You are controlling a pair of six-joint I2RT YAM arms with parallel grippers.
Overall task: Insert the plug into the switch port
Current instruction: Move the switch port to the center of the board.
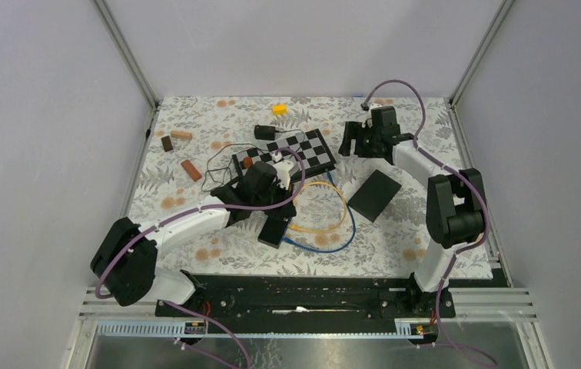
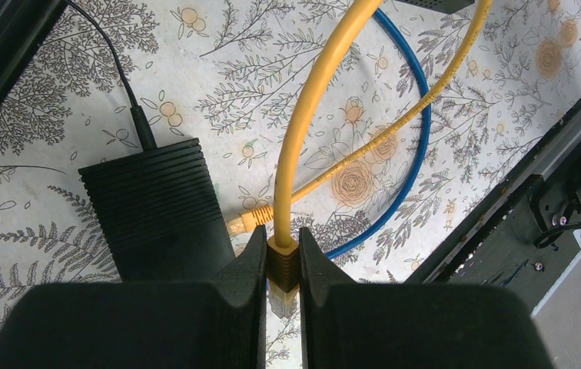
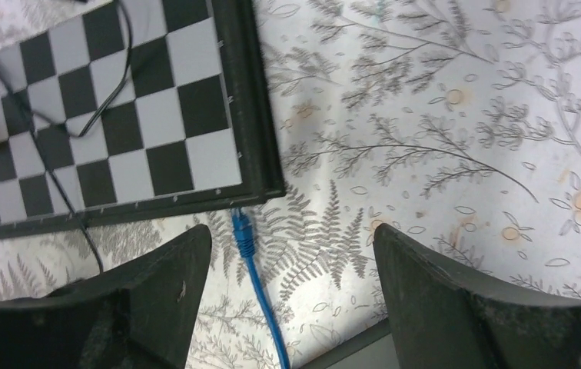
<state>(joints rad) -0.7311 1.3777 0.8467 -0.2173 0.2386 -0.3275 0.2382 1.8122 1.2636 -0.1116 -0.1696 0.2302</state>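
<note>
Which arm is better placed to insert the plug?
Left: the left gripper is shut on the yellow plug. The right gripper is open and empty, above the blue plug beside the checkerboard.

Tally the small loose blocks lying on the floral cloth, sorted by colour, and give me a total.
Yellow block: 1
Tan block: 1
Dark brown block: 1
Reddish-brown block: 1
Total: 4
</note>
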